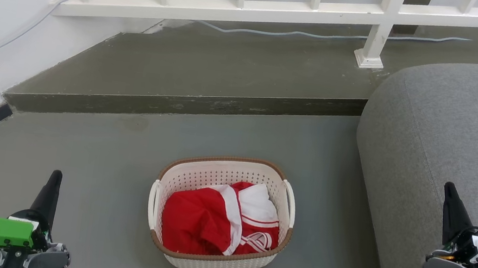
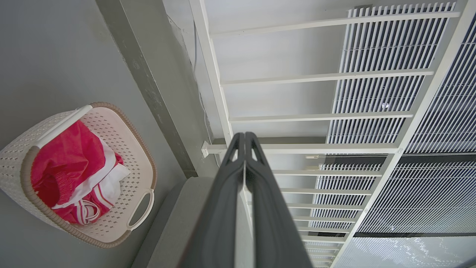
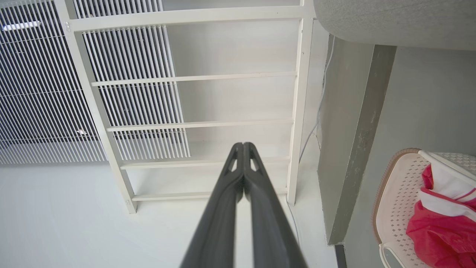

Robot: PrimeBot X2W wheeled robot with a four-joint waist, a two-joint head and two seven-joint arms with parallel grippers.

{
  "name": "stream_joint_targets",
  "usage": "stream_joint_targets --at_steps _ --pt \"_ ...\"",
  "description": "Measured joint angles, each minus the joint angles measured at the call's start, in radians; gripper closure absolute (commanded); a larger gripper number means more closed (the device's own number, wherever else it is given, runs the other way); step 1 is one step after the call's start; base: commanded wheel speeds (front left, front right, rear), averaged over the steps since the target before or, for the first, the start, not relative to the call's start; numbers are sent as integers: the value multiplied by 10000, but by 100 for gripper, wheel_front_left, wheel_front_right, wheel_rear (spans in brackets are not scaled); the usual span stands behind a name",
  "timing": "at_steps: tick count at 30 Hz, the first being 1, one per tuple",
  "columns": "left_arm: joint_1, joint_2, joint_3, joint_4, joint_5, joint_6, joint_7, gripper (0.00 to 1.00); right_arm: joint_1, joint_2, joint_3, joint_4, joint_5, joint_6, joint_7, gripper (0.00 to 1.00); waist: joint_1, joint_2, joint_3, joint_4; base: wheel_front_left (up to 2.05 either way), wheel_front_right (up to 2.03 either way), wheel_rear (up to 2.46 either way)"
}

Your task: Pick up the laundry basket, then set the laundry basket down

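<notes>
Small cream-white perforated plastic laundry basket [image 1: 214, 175] with a brown woven-look rim and smooth white loop handles sits on the matte grey floor [image 1: 110, 181], between the two grippers and a bit ahead, touching neither. Left gripper [image 2: 244, 134] and right gripper [image 3: 243, 144] both have their long dark fingers pressed together, gripping nothing. Crumpled red-and-white fabric [image 1: 208, 221] hides the basket's bottom, and the right wrist view cuts the basket off.

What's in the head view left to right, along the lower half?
left end effector → laundry basket → right end effector
</notes>
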Motion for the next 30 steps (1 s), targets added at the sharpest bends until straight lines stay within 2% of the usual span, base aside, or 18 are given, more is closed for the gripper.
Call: stream_joint_targets --at_steps 30 --pt "-12 -2 35 105 0 -10 84 100 -5 10 -25 50 0 0 4 100 0 0 -3 0 0 0 0"
